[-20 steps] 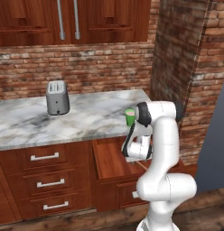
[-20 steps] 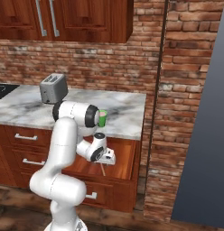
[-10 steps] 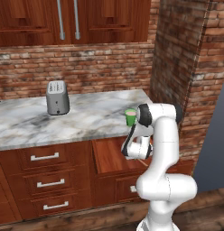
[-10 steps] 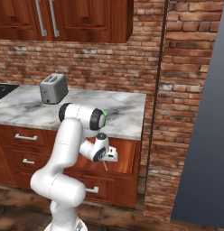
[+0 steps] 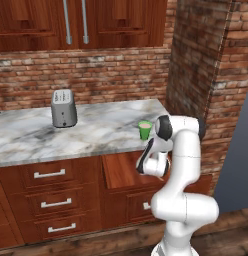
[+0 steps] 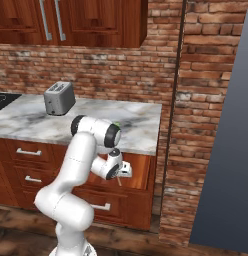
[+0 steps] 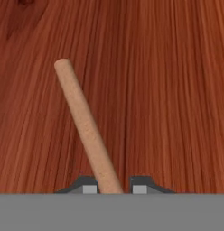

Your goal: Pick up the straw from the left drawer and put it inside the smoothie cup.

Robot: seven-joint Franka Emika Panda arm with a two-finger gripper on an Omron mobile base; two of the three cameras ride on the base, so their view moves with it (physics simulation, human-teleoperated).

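While lying on the right drawer floor, pale tan straw (image 7: 84,124) sits btwn claw (image 7: 114,187) tips, grip unclear.

Straw (image 7: 84,127) between tool (image 7: 114,188) tips, over right drawer floor.

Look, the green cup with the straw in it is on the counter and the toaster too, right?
Not quite. The straw isn't in the green cup; the hand view shows it on the drawer floor, between the gripper's fingertips. Cup and toaster are on the counter.
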